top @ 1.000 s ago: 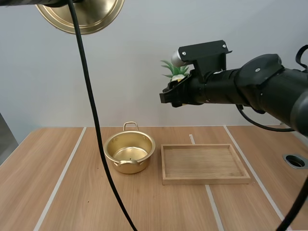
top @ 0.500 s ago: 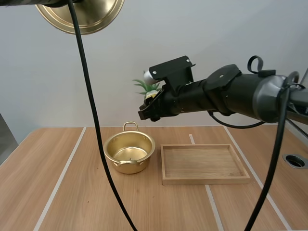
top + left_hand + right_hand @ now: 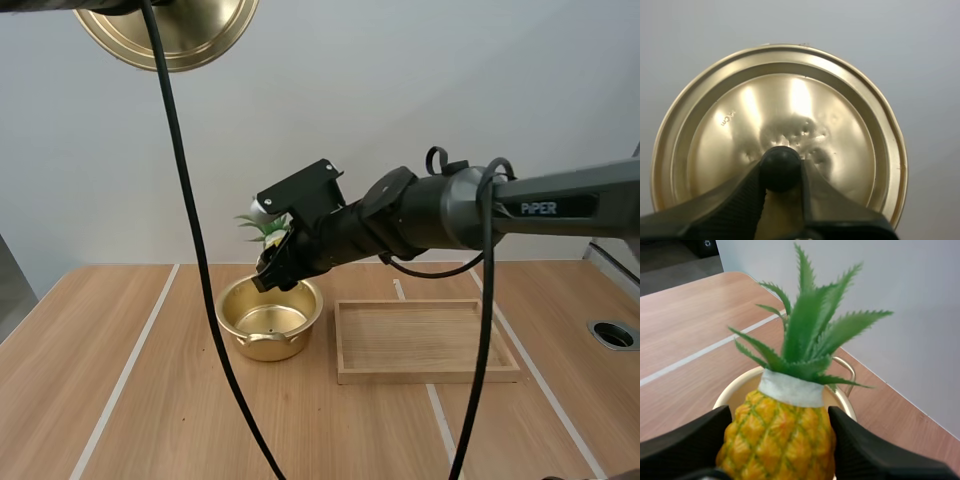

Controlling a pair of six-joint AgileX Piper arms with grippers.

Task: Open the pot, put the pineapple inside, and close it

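Light wood table [image 3: 130, 400], plain pale wall [image 3: 420, 90] behind it. The gold pot [image 3: 268, 318] sat open on the table with its shiny bottom showing. Just to its right was the wooden tray [image 3: 425, 375], with only its own plank floor visible inside.

The lid [image 3: 170, 30] was held high above the table's left side. The left gripper [image 3: 780, 175] had its fingers clamped on the black knob [image 3: 780, 165], and the lid's face was turned toward the wrist camera.

The right gripper [image 3: 272, 272] reached down on a slant from the right, tips hovering over the pot's back rim. It had the pineapple [image 3: 777, 440] squeezed by its yellow body, one finger on each side. The fruit's long axis stood roughly upright, crosswise to the fingers. Its green crown [image 3: 262, 225] stuck up above the fingers, leaning a bit toward the table's left. From the right wrist camera, the pot's mouth and far handle [image 3: 847, 371] sat just beyond the fruit. I couldn't tell whether it touched the pot.
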